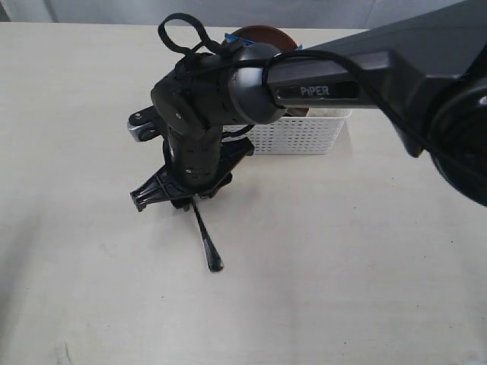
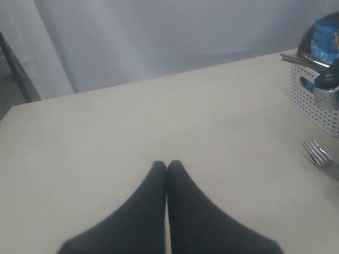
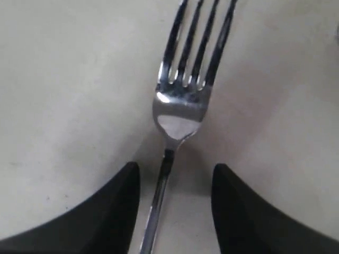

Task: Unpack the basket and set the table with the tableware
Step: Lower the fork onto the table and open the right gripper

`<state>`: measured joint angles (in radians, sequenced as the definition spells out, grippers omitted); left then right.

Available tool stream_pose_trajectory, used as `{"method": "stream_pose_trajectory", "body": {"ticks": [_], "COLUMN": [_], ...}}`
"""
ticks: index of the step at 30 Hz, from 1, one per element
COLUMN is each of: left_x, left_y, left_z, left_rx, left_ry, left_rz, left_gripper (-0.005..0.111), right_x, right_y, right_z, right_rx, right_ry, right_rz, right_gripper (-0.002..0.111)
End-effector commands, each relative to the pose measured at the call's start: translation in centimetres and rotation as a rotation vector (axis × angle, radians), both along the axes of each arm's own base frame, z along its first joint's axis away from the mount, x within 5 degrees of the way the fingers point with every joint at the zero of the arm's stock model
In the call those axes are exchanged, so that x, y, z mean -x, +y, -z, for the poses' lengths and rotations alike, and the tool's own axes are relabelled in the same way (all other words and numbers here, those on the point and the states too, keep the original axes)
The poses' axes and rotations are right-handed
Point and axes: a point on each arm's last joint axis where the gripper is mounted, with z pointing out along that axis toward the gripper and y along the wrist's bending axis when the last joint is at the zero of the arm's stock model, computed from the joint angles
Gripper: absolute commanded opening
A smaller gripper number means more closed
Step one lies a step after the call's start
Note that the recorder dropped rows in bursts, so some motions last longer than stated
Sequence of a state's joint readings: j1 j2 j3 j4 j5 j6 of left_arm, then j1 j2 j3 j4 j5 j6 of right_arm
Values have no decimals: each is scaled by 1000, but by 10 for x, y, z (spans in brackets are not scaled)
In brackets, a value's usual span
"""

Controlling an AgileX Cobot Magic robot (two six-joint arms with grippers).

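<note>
A steel fork (image 3: pixel 180 106) lies flat on the table (image 1: pixel 342 266). My right gripper (image 3: pixel 175 168) hangs low over it, open, with the fork's neck in the gap between its fingers and neither finger touching it. In the exterior view the right gripper (image 1: pixel 189 196) has reached left across the middle, and the fork's handle (image 1: pixel 207 245) sticks out below it. The white basket (image 1: pixel 304 137) stands behind the arm with a brown plate (image 1: pixel 262 34) showing above it. My left gripper (image 2: pixel 167 165) is shut on nothing above bare table. The fork's tines (image 2: pixel 319 155) show in the left wrist view.
The basket (image 2: pixel 312 103) holds a blue chips bag (image 2: pixel 326 39) and wooden chopsticks (image 2: pixel 295 58) resting across its rim. The right arm's long link (image 1: pixel 365 68) crosses over the basket. A grey curtain (image 2: pixel 159 37) hangs behind the table's far edge.
</note>
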<state>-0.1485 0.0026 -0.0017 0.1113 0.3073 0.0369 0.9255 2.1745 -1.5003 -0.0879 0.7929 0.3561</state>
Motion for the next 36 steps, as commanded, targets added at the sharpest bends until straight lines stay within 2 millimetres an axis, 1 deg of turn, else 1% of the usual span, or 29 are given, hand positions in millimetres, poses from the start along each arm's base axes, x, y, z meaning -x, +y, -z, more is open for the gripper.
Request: {"method": "stream_pose_trajectory", "body": {"ticks": [1, 2, 5, 6, 8, 11, 15, 21, 23, 26, 32, 33, 35, 36], "left_x": [0, 0, 0, 0, 0, 0, 0, 0, 0, 0, 0, 0, 0, 0], "left_y": [0, 0, 0, 0, 0, 0, 0, 0, 0, 0, 0, 0, 0, 0], "left_z": [0, 0, 0, 0, 0, 0, 0, 0, 0, 0, 0, 0, 0, 0], "left_rx": [8, 8, 19, 19, 19, 16, 16, 16, 16, 16, 16, 16, 16, 16], "left_ry": [-8, -8, -6, -6, -6, -7, -7, -7, -7, -7, -7, -7, -7, -7], "left_rz": [-5, -5, -4, -4, -4, -4, -4, -4, -4, -4, -4, -4, -4, -4], "left_gripper": [0, 0, 0, 0, 0, 0, 0, 0, 0, 0, 0, 0, 0, 0], "right_x": [-2, -2, -1, 0, 2, 4, 6, 13, 18, 26, 28, 28, 28, 28], "right_y": [-2, -2, -1, -1, 0, 2, 4, 7, 11, 16, 13, 13, 14, 14], "right_z": [3, 3, 3, 3, 3, 3, 3, 2, 1, -1, 1, 1, 1, 0], "right_rx": [28, 27, 12, 6, -9, -38, -70, -84, -89, -88, -42, -42, -49, -53], "right_ry": [9, 11, 31, 39, 58, 99, 136, 173, 176, 168, 176, 176, 173, 175], "right_rz": [10, 12, 28, 34, 54, 133, 291, 473, 498, 484, 479, 479, 479, 479], "right_gripper": [36, 31, 9, -1, 0, 0, 0, 0, 0, 0, 1, 5, 16, 33]}}
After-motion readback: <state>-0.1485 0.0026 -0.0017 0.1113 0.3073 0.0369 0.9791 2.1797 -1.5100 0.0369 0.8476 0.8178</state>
